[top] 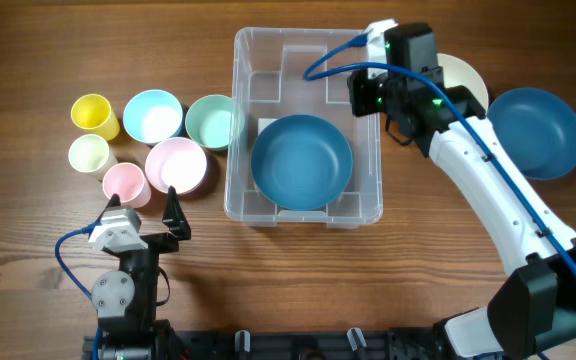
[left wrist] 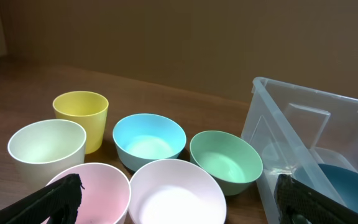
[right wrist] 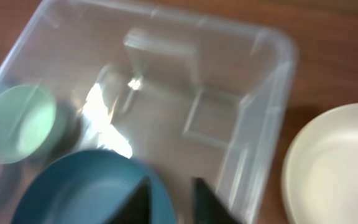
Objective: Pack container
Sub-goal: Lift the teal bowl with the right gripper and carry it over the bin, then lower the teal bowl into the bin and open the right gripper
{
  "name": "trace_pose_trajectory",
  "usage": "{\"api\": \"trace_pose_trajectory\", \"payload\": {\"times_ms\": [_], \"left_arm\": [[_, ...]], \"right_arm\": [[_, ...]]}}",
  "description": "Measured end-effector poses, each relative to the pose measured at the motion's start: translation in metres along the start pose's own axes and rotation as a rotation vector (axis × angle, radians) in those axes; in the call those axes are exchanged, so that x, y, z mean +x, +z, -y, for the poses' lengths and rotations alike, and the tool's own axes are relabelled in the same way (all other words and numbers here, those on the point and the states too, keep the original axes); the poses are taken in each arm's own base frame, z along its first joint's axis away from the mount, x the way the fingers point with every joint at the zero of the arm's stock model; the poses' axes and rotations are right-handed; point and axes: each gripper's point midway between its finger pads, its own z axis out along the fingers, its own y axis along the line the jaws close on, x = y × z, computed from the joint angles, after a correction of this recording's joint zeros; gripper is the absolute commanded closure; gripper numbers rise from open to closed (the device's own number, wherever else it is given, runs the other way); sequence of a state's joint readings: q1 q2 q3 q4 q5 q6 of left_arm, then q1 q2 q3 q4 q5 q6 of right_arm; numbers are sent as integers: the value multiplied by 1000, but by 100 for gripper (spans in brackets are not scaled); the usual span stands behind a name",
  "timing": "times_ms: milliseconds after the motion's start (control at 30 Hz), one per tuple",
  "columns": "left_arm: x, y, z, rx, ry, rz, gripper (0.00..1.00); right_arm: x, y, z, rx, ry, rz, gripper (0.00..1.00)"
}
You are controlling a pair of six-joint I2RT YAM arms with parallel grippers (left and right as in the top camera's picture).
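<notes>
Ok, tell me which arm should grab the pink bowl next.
Left. The left pincer, open, sits beside the pale pink round plastic bowl; the right pincer hangs over the clear rectangular plastic container.

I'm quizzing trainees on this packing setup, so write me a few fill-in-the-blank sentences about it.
The container holds one dark ____ bowl. The yellow cup stands on the table on the ____ arm's side. The left gripper has its jaws ____.
Missing words: blue; left; open.
</notes>
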State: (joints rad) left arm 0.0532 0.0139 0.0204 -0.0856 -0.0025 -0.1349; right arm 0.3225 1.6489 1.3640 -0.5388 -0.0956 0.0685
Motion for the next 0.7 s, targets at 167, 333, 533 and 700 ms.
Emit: {"api": "trace_pose_trajectory", "payload": {"times_ms": [167,333,533,700], "left_arm": [[0,0,0,0,0,0,0],[0,0,0,0,0,0,0],[0,0,0,0,0,0,0],[0,0,0,0,0,0,0]], "right_arm": [[26,8,-32,-87,-72,-101,96],[55,28,-63,-147,-163,-195,96],[96,67,-77,-177,-218,-324,96],[126,101,-72,-171,-218,-405,96]]}}
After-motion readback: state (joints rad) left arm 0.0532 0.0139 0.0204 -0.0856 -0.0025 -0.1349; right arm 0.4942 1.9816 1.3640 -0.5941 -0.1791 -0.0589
